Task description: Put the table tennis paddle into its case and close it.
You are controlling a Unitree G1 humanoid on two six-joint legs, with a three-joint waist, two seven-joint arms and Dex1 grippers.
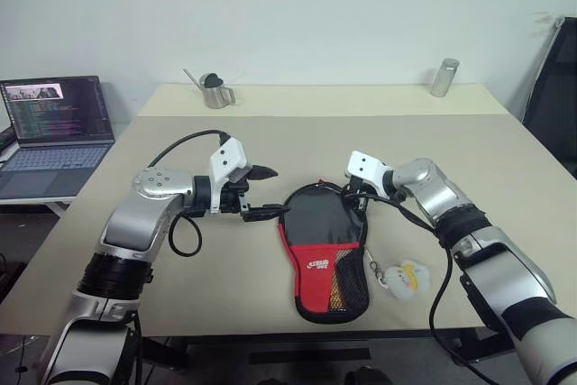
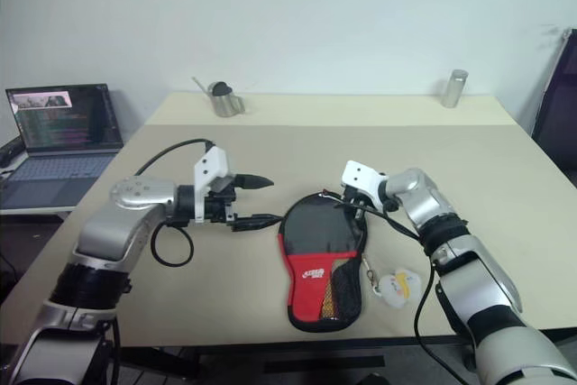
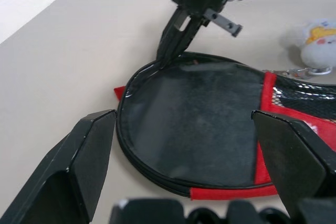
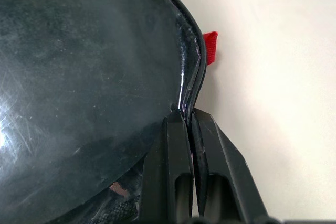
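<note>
The case (image 1: 322,250) lies flat on the beige table (image 1: 451,151), black round end away from me, red panel with white logo and mesh pocket nearer. My right gripper (image 1: 347,194) is at the far round end, shut on the case's piped rim (image 4: 189,85), which bulges where it is pinched. My left gripper (image 1: 270,193) hovers open just left of the case's round end, one finger high, one low, nothing between them. From the left wrist, the case (image 3: 194,124) lies between its two fingers. The table tennis paddle is hidden.
A small plush keychain (image 1: 403,279) lies right of the case's mesh pocket. At the table's far edge stand a metal cup with a spoon (image 1: 216,92) and a metal cylinder (image 1: 444,77). An open laptop (image 1: 59,132) sits on a side table to the left.
</note>
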